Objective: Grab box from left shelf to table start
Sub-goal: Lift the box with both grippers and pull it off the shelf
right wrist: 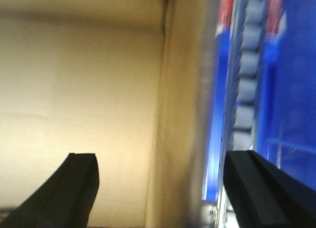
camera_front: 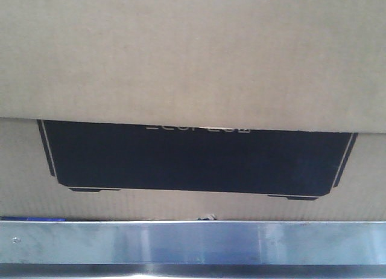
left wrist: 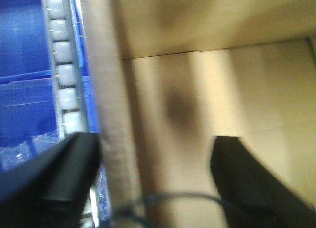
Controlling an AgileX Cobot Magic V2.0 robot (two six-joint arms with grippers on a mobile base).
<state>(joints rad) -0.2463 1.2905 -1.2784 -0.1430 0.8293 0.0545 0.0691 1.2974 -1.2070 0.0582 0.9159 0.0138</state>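
The brown cardboard box (camera_front: pixel 193 61) fills the front view, its black printed panel (camera_front: pixel 193 161) facing me. It rests on the left shelf behind the shiny metal front rail (camera_front: pixel 193 243). My left gripper (left wrist: pixel 155 144) is open and straddles the box's left wall (left wrist: pixel 111 90), with one finger (left wrist: pixel 69 183) outside and the other (left wrist: pixel 247 188) inside. My right gripper (right wrist: pixel 162 159) is open astride the right wall (right wrist: pixel 180 114), with one finger (right wrist: pixel 74 193) inside the box and the other (right wrist: pixel 261 193) outside. The table is out of view.
Tracks of white rollers (left wrist: pixel 61 70) (right wrist: pixel 247 65) run along both sides of the box. Blue plastic bins (left wrist: pixel 22 65) (right wrist: pixel 291 90) stand just beyond them. A blue strip (camera_front: pixel 33 219) shows at the rail's left end.
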